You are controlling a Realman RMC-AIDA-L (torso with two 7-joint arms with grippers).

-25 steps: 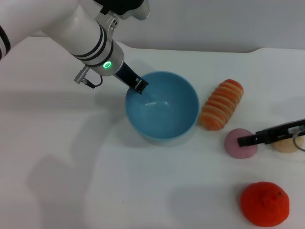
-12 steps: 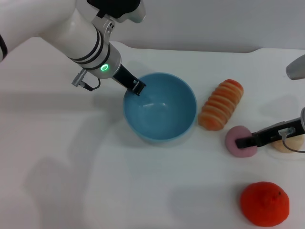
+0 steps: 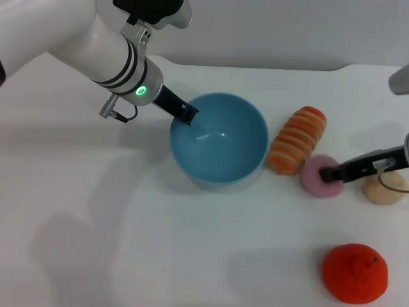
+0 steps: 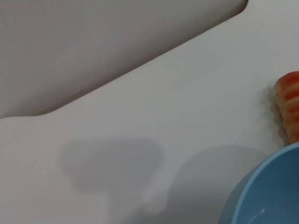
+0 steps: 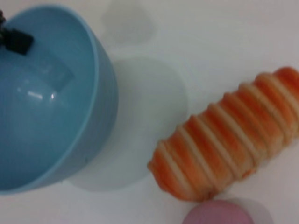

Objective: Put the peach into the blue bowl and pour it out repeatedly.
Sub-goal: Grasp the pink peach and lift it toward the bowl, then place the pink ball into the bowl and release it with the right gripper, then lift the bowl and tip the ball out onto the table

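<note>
The light blue bowl stands mid-table, and it also fills one side of the right wrist view as the bowl and a corner of the left wrist view as the bowl. My left gripper is shut on its far-left rim, one black finger reaching inside. The pink-mauve peach sits right of the bowl, close against a striped roll. My right gripper comes in from the right and is closing on the peach, with a black finger lying across its top. Only the peach's edge shows in the right wrist view.
An orange-and-cream striped roll lies between bowl and peach. A beige ball rests under the right arm, and a bumpy orange fruit sits near the front right. The table's back edge runs behind the bowl.
The right gripper closed in on the peach and moved it up-left towards the striped roll. The left gripper and the bowl shifted slightly left, then back right.
</note>
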